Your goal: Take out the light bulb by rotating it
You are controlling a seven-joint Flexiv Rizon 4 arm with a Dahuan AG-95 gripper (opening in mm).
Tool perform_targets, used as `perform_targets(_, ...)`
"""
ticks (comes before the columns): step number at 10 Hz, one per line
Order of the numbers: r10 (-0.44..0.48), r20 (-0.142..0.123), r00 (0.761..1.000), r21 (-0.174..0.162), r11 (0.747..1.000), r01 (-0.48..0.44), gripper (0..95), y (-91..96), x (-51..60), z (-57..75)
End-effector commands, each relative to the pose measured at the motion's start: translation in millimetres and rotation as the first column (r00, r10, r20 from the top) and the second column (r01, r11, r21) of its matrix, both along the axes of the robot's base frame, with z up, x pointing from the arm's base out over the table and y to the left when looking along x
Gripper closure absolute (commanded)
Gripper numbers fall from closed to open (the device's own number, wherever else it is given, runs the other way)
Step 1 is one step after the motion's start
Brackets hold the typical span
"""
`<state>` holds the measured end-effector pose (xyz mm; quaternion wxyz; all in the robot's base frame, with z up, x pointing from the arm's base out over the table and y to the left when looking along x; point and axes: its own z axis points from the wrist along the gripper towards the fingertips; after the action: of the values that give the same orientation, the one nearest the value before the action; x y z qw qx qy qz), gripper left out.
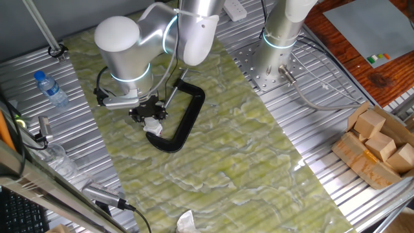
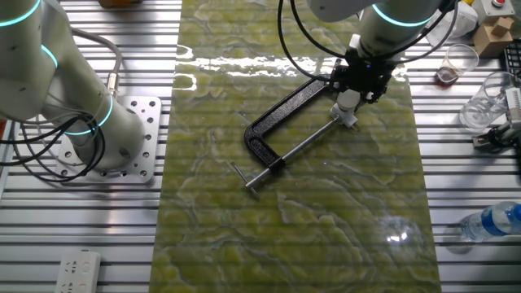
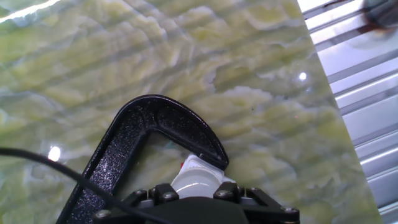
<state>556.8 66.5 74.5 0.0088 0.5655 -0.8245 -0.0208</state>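
The black C-clamp (image 3: 149, 134) has a rough, speckled matt coating, and its screw rod (image 2: 305, 145) is bare shiny metal. It lies on a glossy green marbled mat (image 1: 259, 168) over ribbed, brushed-metal table slats (image 1: 362, 207). The light bulb (image 3: 194, 181) looks smooth, frosted white.

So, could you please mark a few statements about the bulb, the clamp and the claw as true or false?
1. The claw sits down at the light bulb. True.
2. The black C-clamp stands upright on the mat. False: it lies flat.
3. The water bottle lies on the metal table, off the green mat. True.
4. The bulb lies loose at the mat's centre. False: it sits at the clamp's jaw end.
5. The wooden blocks are stacked on the mat. False: they sit in a cardboard box.
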Motion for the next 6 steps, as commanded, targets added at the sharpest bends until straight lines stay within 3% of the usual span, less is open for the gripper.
perform_targets(1, -0.013, -0.001, 1.0, 0.0, 1.0, 0.013, 95.0, 0.0, -0.9, -0.3)
perform_targets(4, -0.107, -0.002, 0.994, 0.0, 0.994, 0.107, 95.0, -0.1, -0.8, -1.4)
perform_targets(6, -0.239, -0.013, 0.971, -0.01, 0.971, 0.239, 95.0, 0.0, -1.0, 0.1)
